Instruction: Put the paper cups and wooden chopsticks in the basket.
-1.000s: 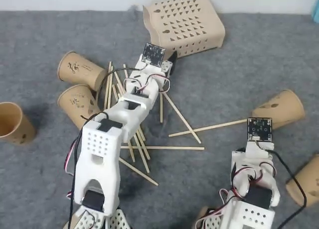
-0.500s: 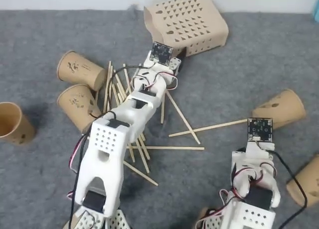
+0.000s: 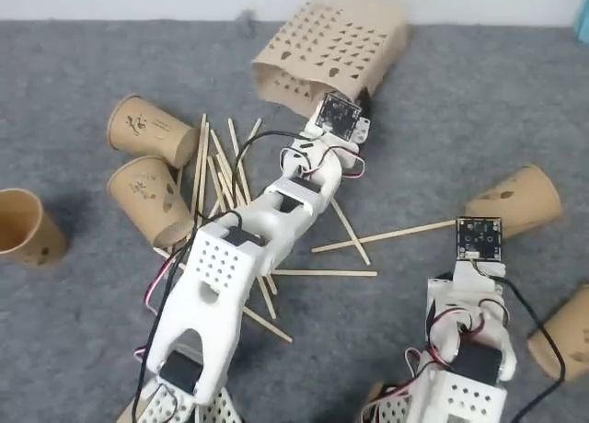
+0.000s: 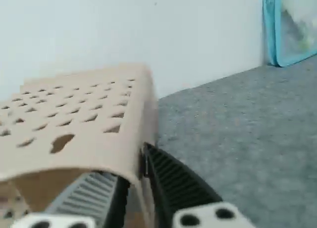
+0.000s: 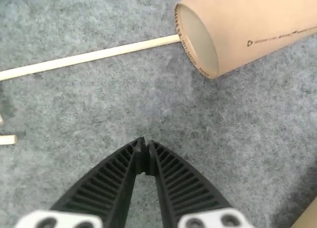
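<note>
Fingers of the left gripper [image 4: 142,161] are clamped on the rim wall of the tan perforated plastic basket [image 3: 331,51], one ribbed black finger outside the wall and the other inside. The hold on the rim looks meant to turn the basket over: it sits tipped, with a hole-patterned side wall facing up and its mouth sideways toward the robot, so nothing can be dropped in yet. It lies at the far edge of the carpet, close to the pale wall.

The right gripper [image 5: 145,143] is pressed together on nothing and hangs over bare carpet well apart from the basket, probably waiting its turn. Just beyond its tips lies a brown paper cup [image 5: 237,25] on its side, mouth toward the gripper, with one thin pale stick touching the rim.

The wooden chopsticks [image 3: 304,273] are scattered and crossed on the carpet between the basket and the arm bases. Other brown cups [image 3: 152,129] lie tipped over on the left arm's side, all outside the basket.
</note>
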